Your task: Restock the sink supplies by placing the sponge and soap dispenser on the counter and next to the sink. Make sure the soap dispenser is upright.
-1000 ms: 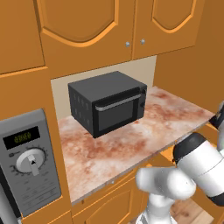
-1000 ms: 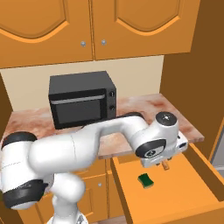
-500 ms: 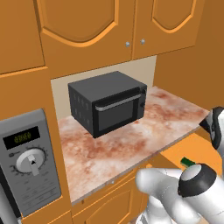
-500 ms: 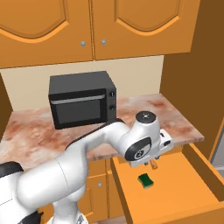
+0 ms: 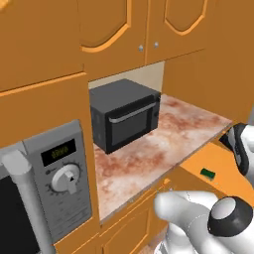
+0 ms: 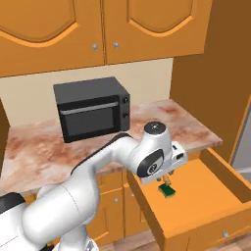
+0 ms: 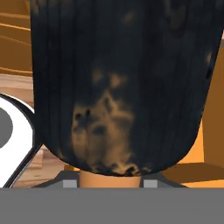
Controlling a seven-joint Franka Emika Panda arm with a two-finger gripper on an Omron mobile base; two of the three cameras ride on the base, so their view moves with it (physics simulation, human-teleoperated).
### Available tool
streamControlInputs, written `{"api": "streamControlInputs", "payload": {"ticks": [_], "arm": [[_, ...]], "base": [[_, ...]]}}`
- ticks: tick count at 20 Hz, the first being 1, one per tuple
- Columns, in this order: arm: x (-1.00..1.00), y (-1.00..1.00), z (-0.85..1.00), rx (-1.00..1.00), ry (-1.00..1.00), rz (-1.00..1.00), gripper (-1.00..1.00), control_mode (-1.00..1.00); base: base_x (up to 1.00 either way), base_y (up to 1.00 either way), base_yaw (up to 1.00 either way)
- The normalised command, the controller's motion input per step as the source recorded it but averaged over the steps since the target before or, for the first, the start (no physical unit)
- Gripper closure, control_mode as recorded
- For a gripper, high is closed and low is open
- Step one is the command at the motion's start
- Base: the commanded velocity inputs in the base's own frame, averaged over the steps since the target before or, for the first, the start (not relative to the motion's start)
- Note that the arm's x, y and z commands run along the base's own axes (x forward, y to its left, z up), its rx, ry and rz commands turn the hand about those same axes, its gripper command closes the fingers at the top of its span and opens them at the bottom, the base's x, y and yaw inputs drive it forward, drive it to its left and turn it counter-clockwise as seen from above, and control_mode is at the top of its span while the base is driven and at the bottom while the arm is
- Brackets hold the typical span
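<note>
A dark, tan-stained soap dispenser [image 7: 118, 87] with a tan neck stands right against the hand camera, and my gripper [image 6: 167, 177] is shut on it. The gripper hangs over the back left of an open drawer [image 6: 206, 196], just above the sponge [image 6: 168, 191]. The sponge, a small green pad, lies on the drawer floor and also shows in the left base view [image 5: 208, 173]. The mottled counter [image 6: 39, 147] runs above the drawer. The sink is out of view. My fingertips show on either side of the neck.
A black microwave [image 6: 90, 108] sits on the counter against the wall, also in the left base view [image 5: 124, 116]. A grey oven panel with a round knob [image 5: 64, 178] stands at the left. Orange cabinet doors hang overhead. The drawer's front wall [image 6: 215, 230] juts out towards me.
The hand has swung left along the counter's front edge, over the drawer, to hang above the sponge. The elbow has dropped low. The sponge has stayed put.
</note>
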Motion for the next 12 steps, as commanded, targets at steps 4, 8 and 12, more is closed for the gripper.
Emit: {"api": "streamControlInputs", "payload": {"ticks": [4, 8, 12], "arm": [[0.00, 0.00, 0.00, 0.00, 0.00, 0.00, 1.00, 1.00], [0.00, 0.00, 0.00, 0.00, 0.00, 0.00, 1.00, 1.00], [0.00, 0.00, 0.00, 0.00, 0.00, 0.00, 1.00, 1.00]], "base": [[-0.45, 0.25, -0.51], [-0.49, 0.04, -0.69], [-0.39, 0.00, -0.82]]}}
